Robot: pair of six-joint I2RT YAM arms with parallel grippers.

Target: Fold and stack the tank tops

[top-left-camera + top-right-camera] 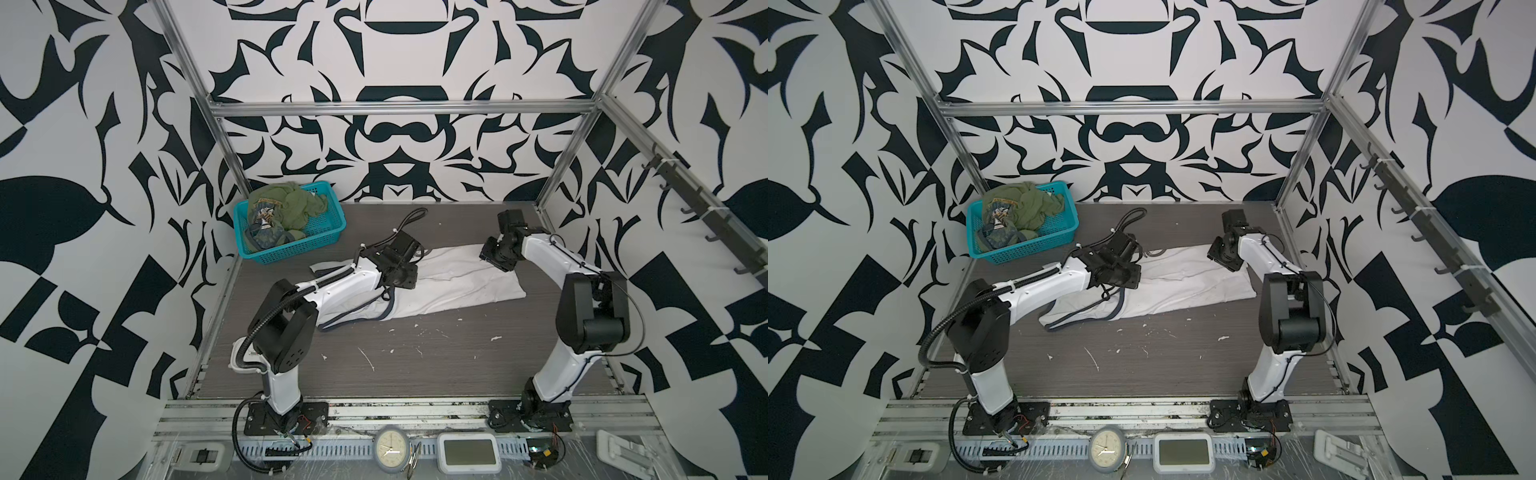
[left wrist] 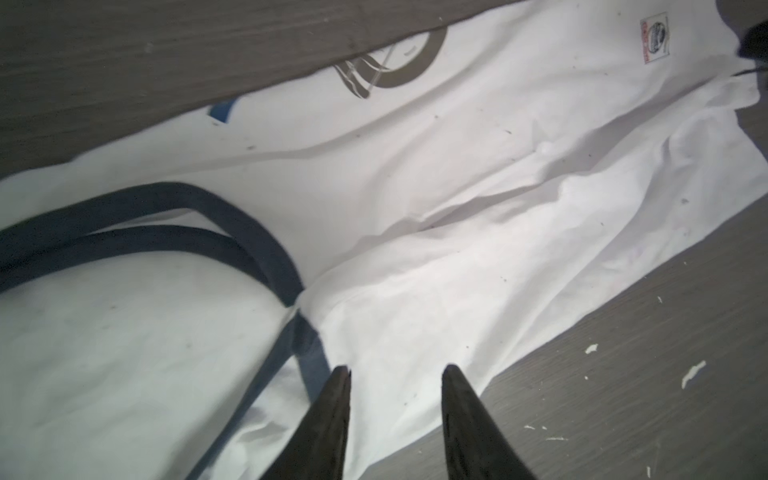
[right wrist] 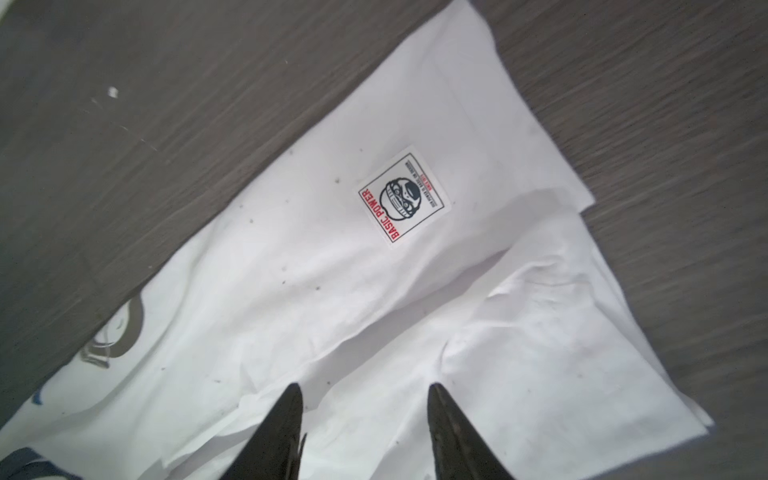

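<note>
We find the white tank top (image 1: 451, 282) lying flat near the middle of the bench (image 1: 415, 365). It is folded lengthwise into a long strip that runs slantwise from left-front to right-rear in both top views. Its dark trim (image 2: 249, 220) shows at the end under the left arm. A small printed label (image 3: 405, 197) reading BASIC POWER faces up nearer the other end. The cloth carries shallow creases and small dark specks.

The olive green tank top (image 1: 286, 203) sits crumpled in the teal basket (image 1: 299, 249) at the rear left corner of the bench, well apart from the white one.

The left tool (image 2: 397, 370) hangs over the trimmed end, its fingers parted at a moderate width with nothing between them. The right tool (image 3: 365, 388) hangs over the hem end, likewise parted and holding nothing. White flecks (image 1: 368, 359) dot the bare bench in front of the garment.
</note>
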